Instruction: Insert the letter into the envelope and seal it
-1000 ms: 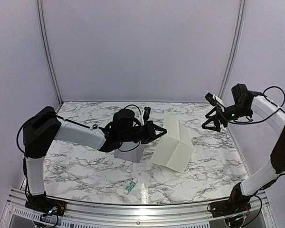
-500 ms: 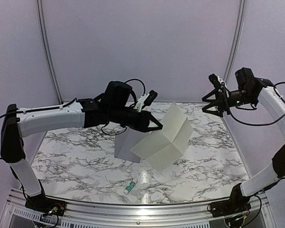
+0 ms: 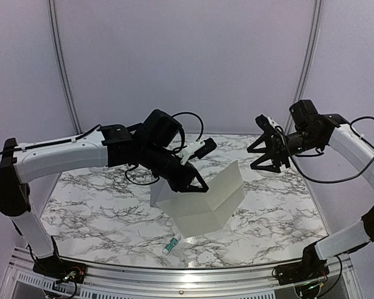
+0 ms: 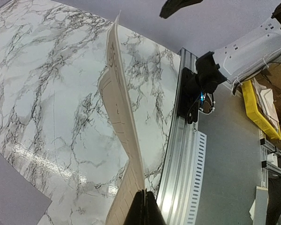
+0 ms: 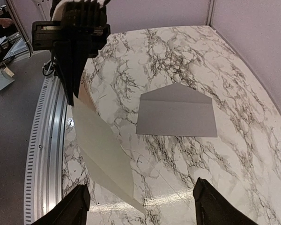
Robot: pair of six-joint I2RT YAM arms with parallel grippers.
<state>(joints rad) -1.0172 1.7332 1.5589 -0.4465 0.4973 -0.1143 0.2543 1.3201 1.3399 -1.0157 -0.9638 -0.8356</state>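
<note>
**Letter up off the tabletop, right arm closing in**

A second ago the letter (image 3: pixel 212 196) stood folded on the tabletop (image 3: pixel 100 212), already held in the left fingers. Now it hangs in mid-frame, pinched by one edge in the left fingers (image 3: pixel 196 185), which are pressed tight on the sheet. The right fingers (image 3: pixel 257 157) have swung in from the right edge toward the centre; they are spread and hold nothing. To my eye that sets up a hand-off or a steadying grip before the sheet goes in.

From overhead the sheet hides most of the envelope (image 5: pixel 176 117). The right wrist view shows it whole: flat, flap open, pointing to the top of the frame, with the letter well apart at the lower left. The left wrist view shows the sheet edge-on and bowed.
</note>
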